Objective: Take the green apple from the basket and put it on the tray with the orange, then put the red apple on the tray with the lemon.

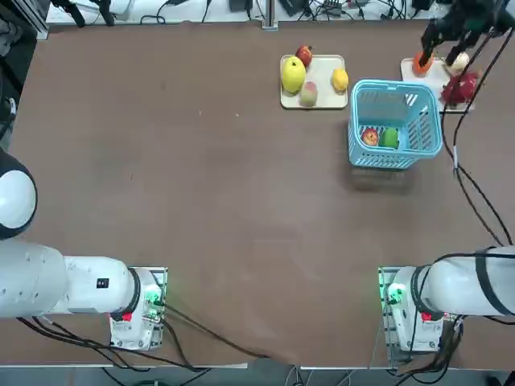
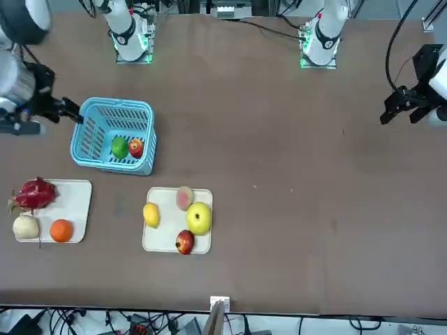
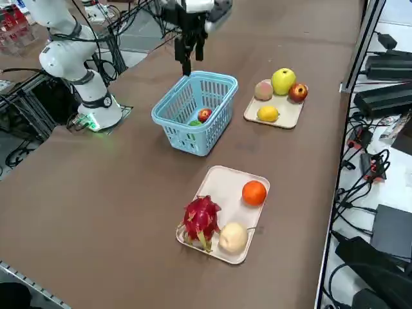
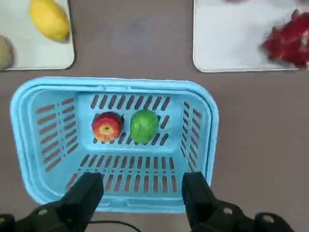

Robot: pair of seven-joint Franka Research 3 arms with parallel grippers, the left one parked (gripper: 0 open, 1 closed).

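The basket is open above, its blue walls ringing the green apple and red apple, which sit slightly apart, leaving little room between them for the wide-open right claw.

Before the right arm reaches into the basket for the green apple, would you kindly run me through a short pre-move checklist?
1. Right gripper open and empty: ok.
2. Gripper above the basket, not yet inside: ok.
3. Green apple unobstructed from above: ok.
4. Gap between it and the red apple wide enough for a finger: cannot tell.
5. Bare space beside the orange on the tray with the orange: ok.
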